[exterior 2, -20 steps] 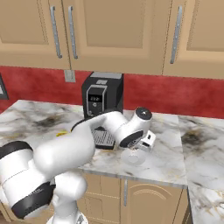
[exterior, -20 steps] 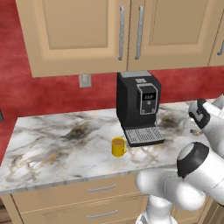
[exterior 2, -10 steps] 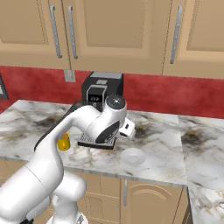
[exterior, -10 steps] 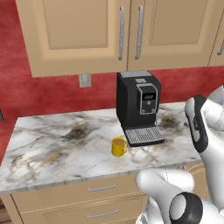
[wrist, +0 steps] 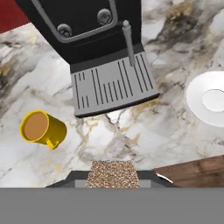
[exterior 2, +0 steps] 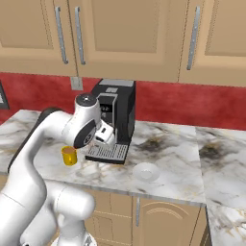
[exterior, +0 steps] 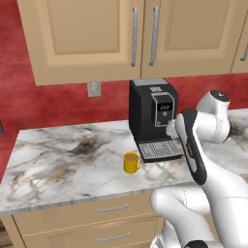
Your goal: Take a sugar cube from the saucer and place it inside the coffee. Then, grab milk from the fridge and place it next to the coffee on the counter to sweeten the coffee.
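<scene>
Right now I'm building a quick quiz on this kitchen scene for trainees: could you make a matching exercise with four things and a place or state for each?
Things:
1. coffee
2. saucer
3. sugar cube
4. coffee machine

Places or states:
A. white, on the counter by itself, to the machine's right
B. black, standing against the red wall
C. speckled brown, pinched in the shut gripper
D. yellow mug of brown liquid, in front of the machine's left corner

Pairs: 1-D, 2-A, 3-C, 4-B
</scene>
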Available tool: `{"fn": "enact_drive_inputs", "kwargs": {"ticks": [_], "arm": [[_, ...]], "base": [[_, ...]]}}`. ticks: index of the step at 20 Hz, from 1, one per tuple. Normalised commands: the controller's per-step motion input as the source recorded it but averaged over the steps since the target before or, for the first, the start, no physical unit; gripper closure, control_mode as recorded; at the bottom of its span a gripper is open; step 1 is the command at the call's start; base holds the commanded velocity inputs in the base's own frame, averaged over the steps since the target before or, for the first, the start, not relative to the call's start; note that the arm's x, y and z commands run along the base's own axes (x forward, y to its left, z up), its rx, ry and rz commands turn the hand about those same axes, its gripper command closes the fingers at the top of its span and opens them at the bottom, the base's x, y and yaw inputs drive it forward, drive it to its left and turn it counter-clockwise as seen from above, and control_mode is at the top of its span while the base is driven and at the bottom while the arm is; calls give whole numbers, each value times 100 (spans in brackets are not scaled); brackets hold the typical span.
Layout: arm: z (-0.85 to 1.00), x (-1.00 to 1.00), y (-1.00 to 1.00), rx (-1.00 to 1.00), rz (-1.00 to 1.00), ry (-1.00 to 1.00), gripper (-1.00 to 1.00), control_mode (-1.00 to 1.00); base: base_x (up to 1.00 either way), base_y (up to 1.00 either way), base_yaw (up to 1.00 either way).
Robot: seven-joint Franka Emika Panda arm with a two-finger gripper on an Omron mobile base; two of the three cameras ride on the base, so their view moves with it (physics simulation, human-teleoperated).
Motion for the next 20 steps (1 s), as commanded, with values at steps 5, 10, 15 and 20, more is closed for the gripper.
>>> {"fn": "enact_drive_inputs", "kwargs": {"ticks": [5, 10, 15, 20], "arm": [[0, 15, 100, 0, 0, 25, 100, -100], [0, 13, 96, 0, 0, 27, 100, -100], [0, 10, 54, 0, 0, 18, 100, -100], [7, 4, 32, 0, 0, 8, 100, -100]], "base": [[0, 0, 0], [0, 0, 0], [0, 0, 0], [0, 0, 0]]}}
